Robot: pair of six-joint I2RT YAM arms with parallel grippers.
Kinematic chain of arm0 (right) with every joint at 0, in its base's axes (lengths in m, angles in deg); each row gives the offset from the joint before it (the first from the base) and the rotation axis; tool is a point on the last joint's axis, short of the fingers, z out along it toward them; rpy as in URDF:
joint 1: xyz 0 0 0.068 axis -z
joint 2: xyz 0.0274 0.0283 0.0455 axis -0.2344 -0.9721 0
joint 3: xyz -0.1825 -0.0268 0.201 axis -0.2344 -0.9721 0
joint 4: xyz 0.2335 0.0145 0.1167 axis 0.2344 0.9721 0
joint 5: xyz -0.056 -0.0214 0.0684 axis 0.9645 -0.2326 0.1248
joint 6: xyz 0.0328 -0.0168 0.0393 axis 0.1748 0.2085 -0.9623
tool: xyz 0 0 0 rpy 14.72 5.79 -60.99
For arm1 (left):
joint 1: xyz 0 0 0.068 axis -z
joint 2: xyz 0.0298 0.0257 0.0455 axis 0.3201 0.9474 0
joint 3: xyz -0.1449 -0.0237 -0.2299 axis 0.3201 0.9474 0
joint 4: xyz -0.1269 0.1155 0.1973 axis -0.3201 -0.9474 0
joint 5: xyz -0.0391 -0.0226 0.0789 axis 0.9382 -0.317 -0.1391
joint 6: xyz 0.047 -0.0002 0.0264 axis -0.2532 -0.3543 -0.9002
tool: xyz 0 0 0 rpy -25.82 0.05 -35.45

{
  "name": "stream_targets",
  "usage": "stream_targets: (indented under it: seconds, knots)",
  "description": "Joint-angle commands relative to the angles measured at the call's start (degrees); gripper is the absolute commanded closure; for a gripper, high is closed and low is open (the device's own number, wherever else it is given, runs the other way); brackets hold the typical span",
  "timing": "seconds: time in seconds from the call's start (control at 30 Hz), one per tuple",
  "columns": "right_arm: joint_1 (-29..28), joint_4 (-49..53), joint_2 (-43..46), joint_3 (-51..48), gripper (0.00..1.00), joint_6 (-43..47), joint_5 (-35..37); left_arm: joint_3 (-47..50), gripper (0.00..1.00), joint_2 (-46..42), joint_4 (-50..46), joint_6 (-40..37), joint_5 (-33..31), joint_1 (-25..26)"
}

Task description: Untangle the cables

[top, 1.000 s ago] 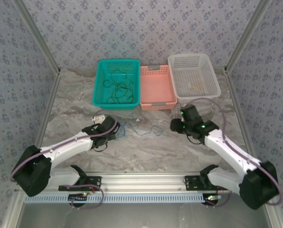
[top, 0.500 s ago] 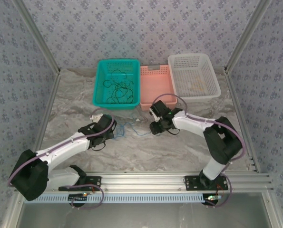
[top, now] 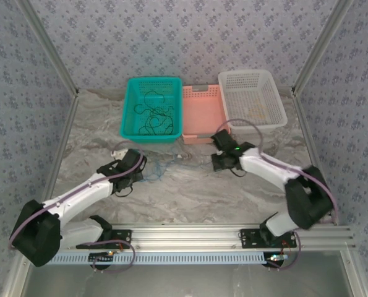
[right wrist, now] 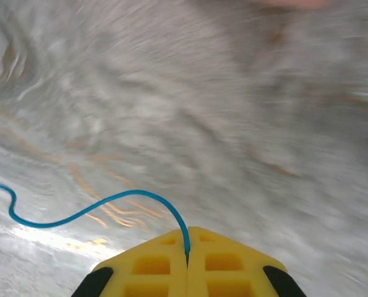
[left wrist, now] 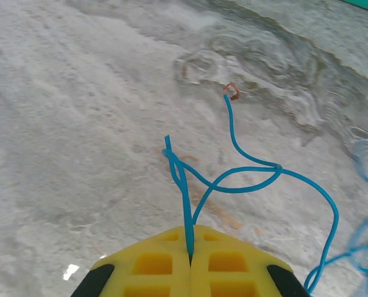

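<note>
Blue cable (left wrist: pixel 276 167) | lies on surface, long axis 9-to-3 o'clock between arms | left gripper (left wrist: pixel 190 263) clamped tight on its 9 o'clock end | right gripper (right wrist: pixel 187 253) clamped tight on its 3 o'clock end | loose knot nearer left arm | outward pull looks next

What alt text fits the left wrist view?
The left arm's yellow fingers, closed, pinch a thin blue cable that loops across the grey marbled table, crossing over itself and ending in a bare coppery tip farther off.

A blue cable (left wrist: pixel 276 167) lies looped on the table (top: pixel 190 192); black cables (top: pixel 153 117) tangle in the teal basket (top: pixel 127 105).
</note>
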Motion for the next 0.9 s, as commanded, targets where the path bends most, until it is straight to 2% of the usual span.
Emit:
stream_targets:
  seconds: [0.0,0.07,0.13,0.37,0.47,0.63,0.73,0.8,0.87]
  knots:
    - [7.3,6.0,10.1,-2.4,1.00,-5.7,2.3,1.4,1.00,-2.9,-4.0,0.0,-1.4,-2.6]
    - [12.4,8.6,15.3,-2.2,1.00,-5.6,0.8,2.1,1.00,-4.4,-4.5,0.0,-1.0,-4.2]
    - [15.1,11.3,18.1,-0.3,1.00,-5.5,0.9,2.5,1.00,-5.5,-5.0,0.0,-0.8,-5.4]
    - [19.6,17.8,20.5,6.4,1.00,-8.5,5.2,2.2,1.00,-8.0,-7.0,-0.4,-0.3,-9.7]
    - [23.6,16.8,21.8,7.3,1.00,-8.3,2.5,1.4,1.00,-8.5,-7.3,-1.5,0.6,-11.5]
    - [26.6,17.8,21.4,8.9,1.00,-8.1,1.3,0.8,1.00,-8.3,-7.3,-3.2,2.6,-15.5]
    - [25.4,16.6,21.1,9.1,1.00,-7.5,-0.8,0.6,1.00,-7.7,-5.2,-4.0,5.3,-16.1]
    - [24.1,17.6,20.6,9.2,1.00,-8.1,2.3,-0.3,1.00,-6.8,-5.2,-4.4,4.9,-16.2]
    - [25.7,18.4,20.9,8.6,1.00,-8.6,2.1,-1.6,1.00,-5.9,-7.0,-5.3,3.4,-17.5]
